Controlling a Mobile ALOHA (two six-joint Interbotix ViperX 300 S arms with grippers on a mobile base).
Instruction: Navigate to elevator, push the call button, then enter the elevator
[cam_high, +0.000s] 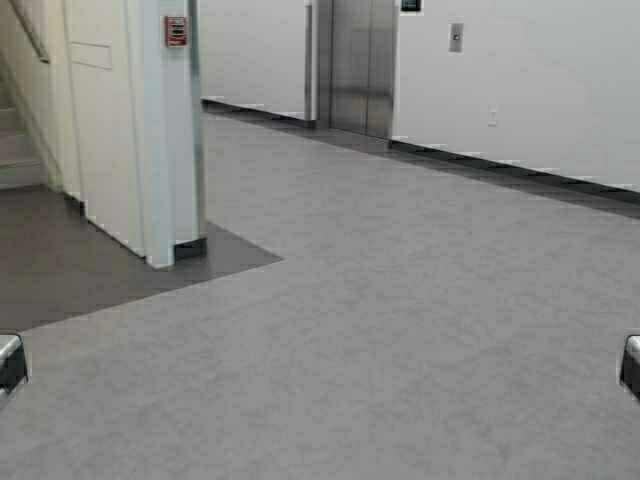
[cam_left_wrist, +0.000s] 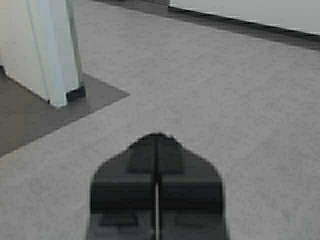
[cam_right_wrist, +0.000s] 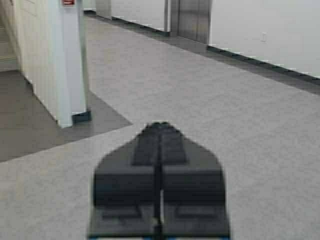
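The elevator (cam_high: 358, 62) has brushed steel doors set in the white far wall, ahead and slightly right; the right wrist view also catches the elevator (cam_right_wrist: 194, 19) far off. The call button (cam_high: 456, 37) is a small grey plate on the wall right of the doors. My left gripper (cam_left_wrist: 157, 137) is shut, held high over the grey floor. My right gripper (cam_right_wrist: 160, 126) is shut too, also over bare floor. Both arms sit parked at the lower corners of the high view, the left arm (cam_high: 10, 362) and the right arm (cam_high: 631, 365).
A white pillar (cam_high: 165, 130) with a red fire alarm (cam_high: 176, 31) stands ahead on the left, on a darker floor patch (cam_high: 90, 265). Stairs (cam_high: 18, 150) lie behind it. A small white wall plate (cam_high: 493, 115) sits low on the right wall. Grey floor (cam_high: 400, 300) stretches toward the doors.
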